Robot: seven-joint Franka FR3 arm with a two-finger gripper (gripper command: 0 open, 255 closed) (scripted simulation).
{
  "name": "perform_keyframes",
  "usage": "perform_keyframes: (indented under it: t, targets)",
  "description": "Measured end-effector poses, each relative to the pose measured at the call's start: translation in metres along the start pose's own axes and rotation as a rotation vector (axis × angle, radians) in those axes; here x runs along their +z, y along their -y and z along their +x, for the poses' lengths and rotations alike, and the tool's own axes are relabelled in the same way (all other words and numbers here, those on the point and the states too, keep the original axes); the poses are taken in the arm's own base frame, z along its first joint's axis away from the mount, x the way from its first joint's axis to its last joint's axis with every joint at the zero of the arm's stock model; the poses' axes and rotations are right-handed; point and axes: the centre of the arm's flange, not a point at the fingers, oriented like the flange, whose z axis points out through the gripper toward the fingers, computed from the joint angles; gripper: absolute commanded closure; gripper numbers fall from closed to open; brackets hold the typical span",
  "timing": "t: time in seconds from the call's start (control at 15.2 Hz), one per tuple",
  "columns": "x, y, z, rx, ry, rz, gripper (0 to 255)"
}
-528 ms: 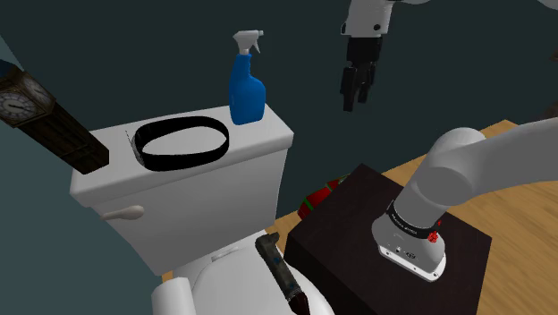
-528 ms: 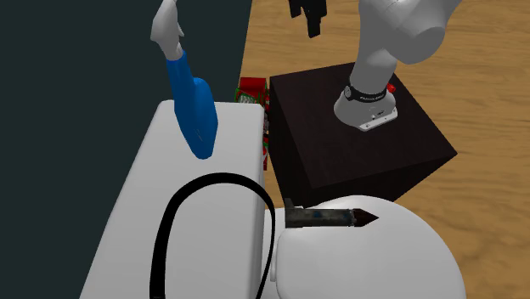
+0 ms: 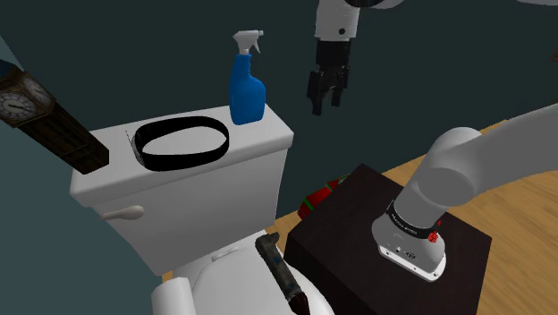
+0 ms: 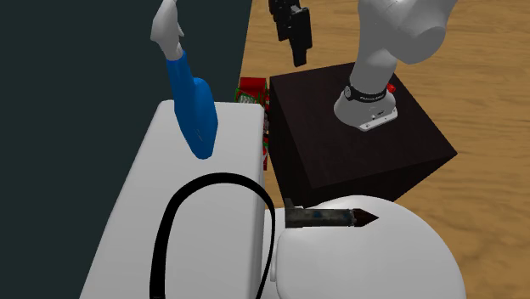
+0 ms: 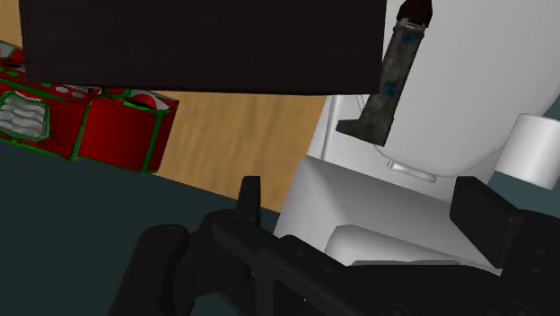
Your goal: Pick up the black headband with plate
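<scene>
Gripper (image 3: 325, 100) sits top centre of the shoulder view, up in the air. Fingers are spread apart with nothing between them, and we see the same gap in the wrist view. The black headband (image 3: 183, 161) lies flat on the white toilet tank lid (image 3: 265, 132), left of centre in the shoulder view and well apart from the gripper. A blue spray bottle (image 3: 247, 89) stands upright just beside the band's right end. In the second exterior view we see the band lower left and the gripper at the top edge.

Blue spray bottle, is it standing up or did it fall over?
Standing up. The blue spray bottle stands on the toilet tank lid, its white nozzle on top, beside the black headband.
</scene>
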Motion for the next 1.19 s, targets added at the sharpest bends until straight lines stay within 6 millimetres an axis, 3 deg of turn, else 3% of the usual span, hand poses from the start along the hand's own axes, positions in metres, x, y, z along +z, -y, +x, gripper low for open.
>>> perform_keyframes:
  t: [1.19]
  targets:
    - [0.014,0.172,0.152,0.121,-0.112,-0.036,0]
